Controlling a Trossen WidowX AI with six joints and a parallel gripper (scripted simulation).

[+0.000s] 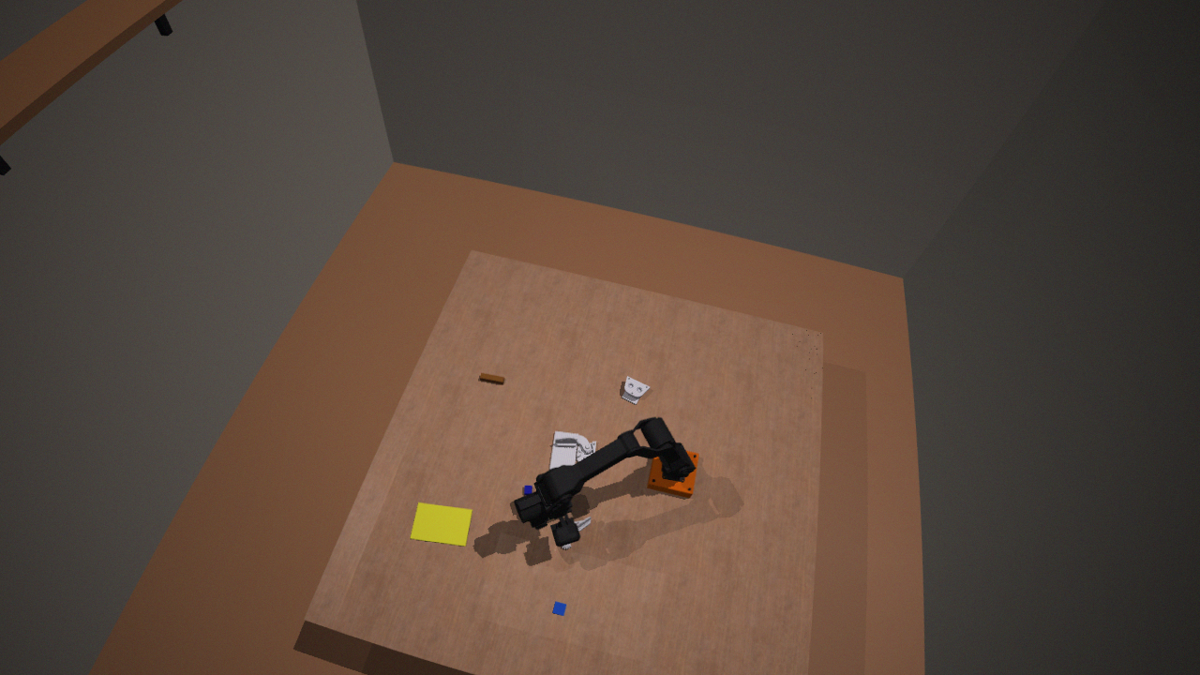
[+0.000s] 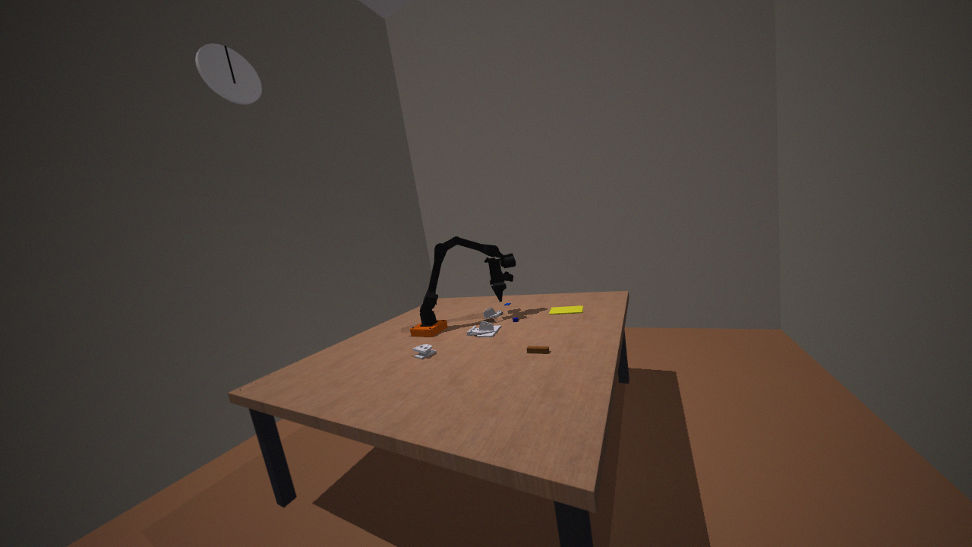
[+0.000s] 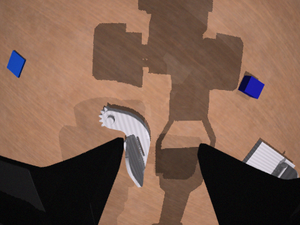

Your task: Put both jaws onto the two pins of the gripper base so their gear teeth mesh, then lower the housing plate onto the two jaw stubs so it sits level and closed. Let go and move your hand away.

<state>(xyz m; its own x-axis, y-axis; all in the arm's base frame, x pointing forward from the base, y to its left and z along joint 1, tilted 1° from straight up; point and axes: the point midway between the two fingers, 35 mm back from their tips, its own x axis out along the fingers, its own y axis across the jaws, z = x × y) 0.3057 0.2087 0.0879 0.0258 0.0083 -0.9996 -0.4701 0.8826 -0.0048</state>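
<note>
My gripper [image 3: 161, 147] [image 2: 500, 299] is open and empty, pointing down above the table. Below it a loose white toothed jaw [image 3: 140, 126] [image 1: 583, 523] [image 2: 491, 313] lies on the table, nearer the left finger in the wrist view, its teeth to the upper left. The white gripper base [image 1: 562, 454] [image 3: 262, 156] lies beside the arm, partly hidden by it. The other jaw [image 1: 575, 439] [image 2: 486, 326] lies on the base; I cannot tell how well it sits on its pin. The white housing plate [image 1: 637, 386] [image 2: 424, 348] stands apart on the table, away from the base.
A dark blue cube [image 3: 252, 87] [image 1: 528, 489] [image 2: 515, 319] is near the base. A flat blue square [image 3: 16, 64] [image 1: 560, 608], a yellow sheet [image 1: 441, 524] [image 2: 566, 310] and a brown block [image 1: 491, 378] [image 2: 538, 349] lie farther out. The arm stands on an orange mount [image 1: 670, 489] [image 2: 427, 332].
</note>
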